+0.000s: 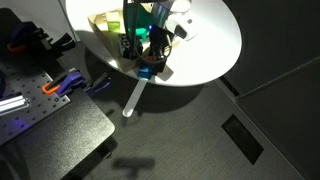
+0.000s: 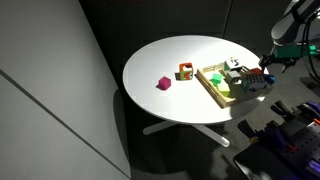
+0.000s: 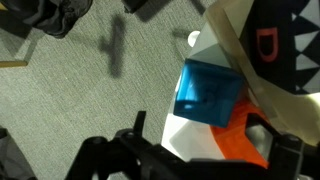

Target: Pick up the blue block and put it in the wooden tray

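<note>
Blue block (image 3: 207,92): rests at the edge of the round white surface (image 2: 170,55), outside the wooden tray (image 2: 208,86). Gripper (image 3: 205,142): positioned over the block, jaws apart and clamping nothing.

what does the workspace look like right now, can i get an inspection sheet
surface: round white table
job's things: blue block by the table edge, not in the wooden tray
clutter: pink block alone on the table; orange piece beside the tray; green piece inside the tray
grippers: tool over the blue block, jaws apart, wider than the block
cables: black ones along the robot arm
surroundings: grey carpet; dark bench with orange and blue gear next to the table
</note>
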Tool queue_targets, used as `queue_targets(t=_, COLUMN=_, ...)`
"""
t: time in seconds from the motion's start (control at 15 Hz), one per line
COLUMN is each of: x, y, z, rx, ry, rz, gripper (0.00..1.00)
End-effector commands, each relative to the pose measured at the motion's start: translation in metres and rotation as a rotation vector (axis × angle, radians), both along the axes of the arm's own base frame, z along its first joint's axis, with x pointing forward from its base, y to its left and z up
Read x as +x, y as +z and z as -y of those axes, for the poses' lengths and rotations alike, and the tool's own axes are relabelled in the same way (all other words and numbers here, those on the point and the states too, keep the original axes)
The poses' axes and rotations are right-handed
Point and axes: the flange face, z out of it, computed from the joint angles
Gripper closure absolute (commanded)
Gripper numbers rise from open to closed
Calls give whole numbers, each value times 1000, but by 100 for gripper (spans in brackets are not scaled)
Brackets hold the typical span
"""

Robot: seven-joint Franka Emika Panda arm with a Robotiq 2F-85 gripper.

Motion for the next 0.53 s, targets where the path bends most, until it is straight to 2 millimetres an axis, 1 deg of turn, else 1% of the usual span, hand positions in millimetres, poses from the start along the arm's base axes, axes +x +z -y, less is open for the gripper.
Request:
queue_targets(t=0.0, x=0, y=-4, z=-6, rx=-8, ry=-32, rz=24, gripper=0)
queue_targets(t=0.47, x=6, y=-15, z=-13, rx=-12, ry=-47, rz=77, gripper=0)
